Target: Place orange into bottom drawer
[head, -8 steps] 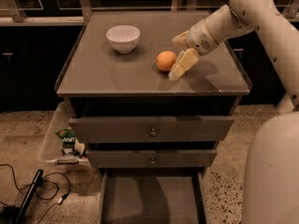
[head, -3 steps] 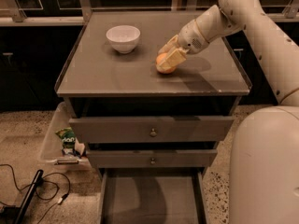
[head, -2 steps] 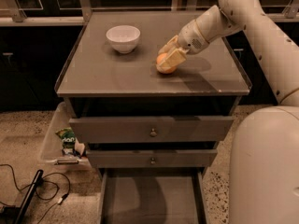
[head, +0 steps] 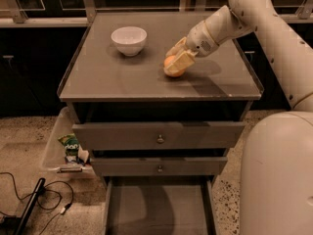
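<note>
Clasping the orange (head: 169, 61) on the cabinet top (head: 122, 77), gripper (head: 175, 66) no longer beside it, bottom drawer (head: 156, 204) still open

1 view | high, facing cabinet (head: 122, 80) front, tilted down | probably head-mounted | claw (head: 175, 65) mid-frame over cabinet top

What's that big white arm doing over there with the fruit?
A robot arm has its pincer closed on an orange that sits on top of a grey cabinet, a little to the right of a white bowl. The orange has not been lifted yet. The bottom drawer is pulled open and looks empty, ready to take the orange. The two drawers above it are shut.
</note>
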`<state>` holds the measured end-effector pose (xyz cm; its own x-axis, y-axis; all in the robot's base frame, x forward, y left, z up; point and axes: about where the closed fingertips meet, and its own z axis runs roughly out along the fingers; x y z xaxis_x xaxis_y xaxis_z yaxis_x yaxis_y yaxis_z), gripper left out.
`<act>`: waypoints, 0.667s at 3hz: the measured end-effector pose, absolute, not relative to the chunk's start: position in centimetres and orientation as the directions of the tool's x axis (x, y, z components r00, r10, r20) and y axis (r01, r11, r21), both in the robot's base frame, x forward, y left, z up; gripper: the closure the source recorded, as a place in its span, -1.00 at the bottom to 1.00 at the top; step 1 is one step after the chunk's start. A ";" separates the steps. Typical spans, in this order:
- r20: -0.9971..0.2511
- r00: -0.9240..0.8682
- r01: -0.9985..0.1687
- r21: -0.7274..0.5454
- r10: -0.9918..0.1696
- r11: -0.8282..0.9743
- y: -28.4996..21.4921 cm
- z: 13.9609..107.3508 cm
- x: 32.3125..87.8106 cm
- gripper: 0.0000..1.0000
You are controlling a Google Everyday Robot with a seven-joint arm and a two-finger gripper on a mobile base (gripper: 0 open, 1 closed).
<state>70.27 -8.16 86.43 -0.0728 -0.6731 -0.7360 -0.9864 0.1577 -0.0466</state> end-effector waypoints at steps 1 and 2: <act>-0.741 -0.053 -0.986 -0.066 -0.669 0.151 -8.6 87.2 68.9 1.00; -0.746 0.001 -0.982 -0.125 -0.665 0.139 -9.8 89.2 65.9 1.00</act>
<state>65.89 -9.79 89.20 0.0010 -0.6655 -0.7464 -0.9824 0.1388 -0.1250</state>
